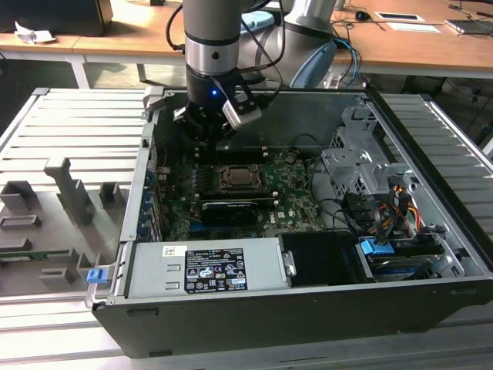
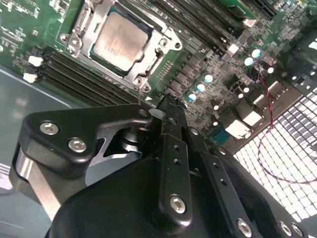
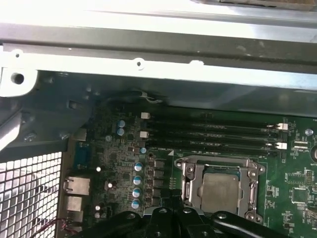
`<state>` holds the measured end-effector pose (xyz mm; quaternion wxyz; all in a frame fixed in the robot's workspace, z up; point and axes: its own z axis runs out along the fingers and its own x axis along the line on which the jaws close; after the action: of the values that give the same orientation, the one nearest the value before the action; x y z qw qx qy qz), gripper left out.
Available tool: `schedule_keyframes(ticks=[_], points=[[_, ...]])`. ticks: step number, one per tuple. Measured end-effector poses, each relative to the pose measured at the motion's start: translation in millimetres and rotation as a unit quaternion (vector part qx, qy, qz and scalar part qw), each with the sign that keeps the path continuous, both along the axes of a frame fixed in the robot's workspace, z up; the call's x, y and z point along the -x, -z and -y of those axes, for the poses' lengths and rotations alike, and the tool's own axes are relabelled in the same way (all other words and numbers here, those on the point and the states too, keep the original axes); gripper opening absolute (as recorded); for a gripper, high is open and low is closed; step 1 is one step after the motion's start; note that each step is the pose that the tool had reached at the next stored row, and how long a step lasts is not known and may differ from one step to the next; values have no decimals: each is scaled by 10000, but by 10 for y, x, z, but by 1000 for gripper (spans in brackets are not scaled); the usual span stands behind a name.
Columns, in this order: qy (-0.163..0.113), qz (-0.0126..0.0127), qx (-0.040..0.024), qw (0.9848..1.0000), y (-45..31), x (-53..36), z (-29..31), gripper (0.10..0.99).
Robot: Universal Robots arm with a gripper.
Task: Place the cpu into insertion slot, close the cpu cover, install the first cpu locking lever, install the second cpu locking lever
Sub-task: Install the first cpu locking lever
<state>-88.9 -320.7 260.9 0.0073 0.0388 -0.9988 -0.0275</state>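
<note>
Cpu (image 2: 120, 42): seated silvery face up in the insertion slot (image 1: 257, 182), at the middle of the green board.
Fingers (image 2: 170, 119): closed together, with nothing seen held between them.
Gripper (image 1: 206, 137): held above the board, just beyond the far edge of the slot and slightly to the exterior view's left; not touching the chip. In both wrist views its black tips (image 3: 173, 210) are seen close to the socket frame.
Arm (image 1: 212, 46): upright, coming down into the case from above, with a blue light lit at the wrist.
Cpu cover (image 2: 157, 49): laid flat over the slot, the chip showing through its square window.
Locking levers: whether they are latched cannot be told.
Board (image 3: 114, 153): green, with long black memory slots (image 3: 213, 131) on the far side of the socket and a row of small round capacitors (image 3: 137, 178) beside it.
Black card (image 1: 227, 210): lying just on the near side of the socket.
Power supply (image 1: 204, 268): grey box with a white label, at the near wall of the case.
Drive cage (image 1: 354, 162): on the exterior view's right, with coloured cables nearby.
Case (image 1: 308, 324): open on top, resting on a ribbed metal table (image 1: 69, 131).
Grey fixtures (image 1: 73, 189): standing on the table at the exterior view's left, close beside the case.
</note>
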Motion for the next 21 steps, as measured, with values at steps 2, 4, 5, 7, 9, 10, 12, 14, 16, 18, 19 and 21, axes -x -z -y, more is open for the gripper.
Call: schedule_keyframes(ticks=[2, 4, 5, 7, 9, 10, 12, 14, 16, 18, 19, 21], points=[[-1, -1, 1, 10000, 0, 9, 0, 106], [-2, -1, 1, 10000, 0, 11, 1, 106], [-2, -1, 1, 10000, 0, 11, 1, 106], [-1, -1, 1, 10000, 0, 13, 0, 106], [-1, -1, 1, 10000, 1, 13, 1, 106], [-1, -1, 1, 10000, 1, 13, 1, 106], [-1, -1, 0, 10000, 2, 14, 0, 106], [-1, -1, 0, 10000, 2, 15, 0, 106], [0, 0, 0, 10000, 2, 17, 0, 106], [0, 0, 0, 10000, 2, 34, 1, 106], [-1, 0, 0, 10000, 3, 40, -1, 106], [-1, 0, 0, 10000, 4, 50, -8, 106]])
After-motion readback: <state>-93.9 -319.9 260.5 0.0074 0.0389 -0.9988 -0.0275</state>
